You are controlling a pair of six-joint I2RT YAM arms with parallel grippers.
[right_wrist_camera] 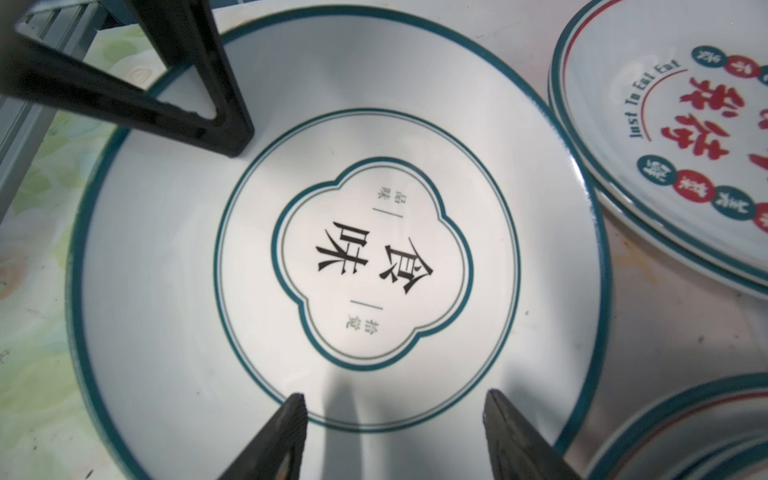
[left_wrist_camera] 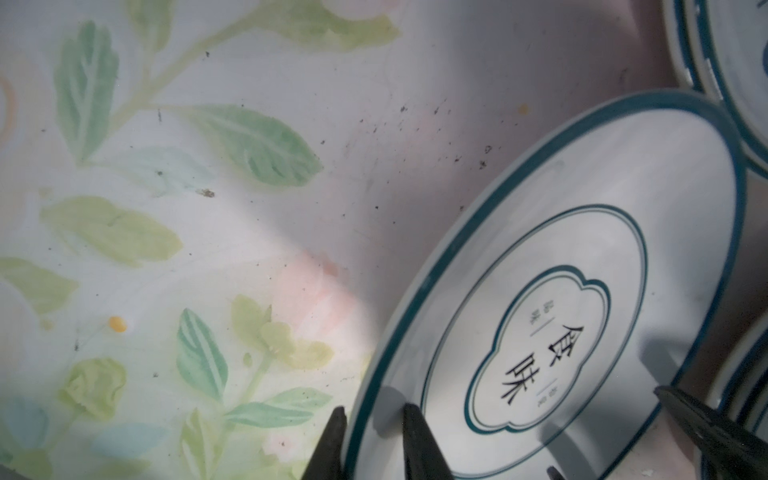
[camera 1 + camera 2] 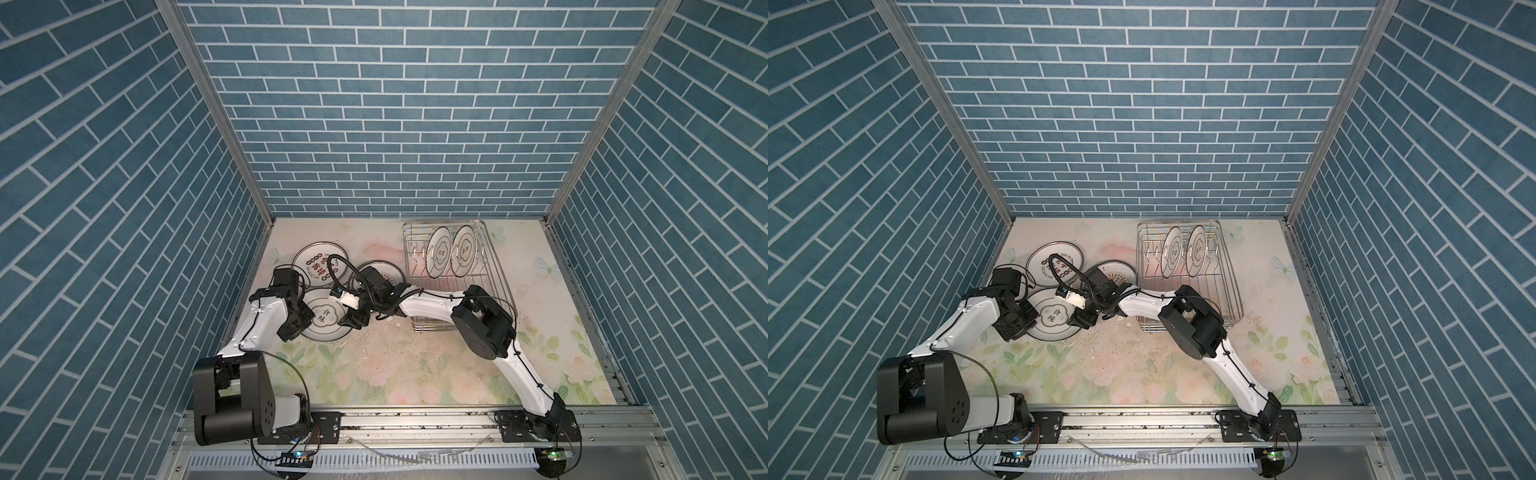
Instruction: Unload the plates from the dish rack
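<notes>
Flower plate (image 3: 328,318) was tilted, one edge raised off the mat, left of centre in both top views, clear of the rack (image 3: 440,284). Left gripper (image 2: 376,419) straddled its rim, grip uncertain. Right gripper (image 1: 395,436) hovered spread above, apparently guarding the set-down. Two plates (image 3: 440,251) stood racked.

White teal-rimmed plate (image 1: 332,104), red-lettered plate (image 1: 685,137), pastel floral tabletop (image 3: 415,365), blue brick walls (image 3: 407,104)

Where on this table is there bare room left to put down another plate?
Biggest: the front of the table, between the left arm and right arm. Also the strip between the dish rack and the right wall. Crowded: back left, where unloaded plates lie under both jaws.
</notes>
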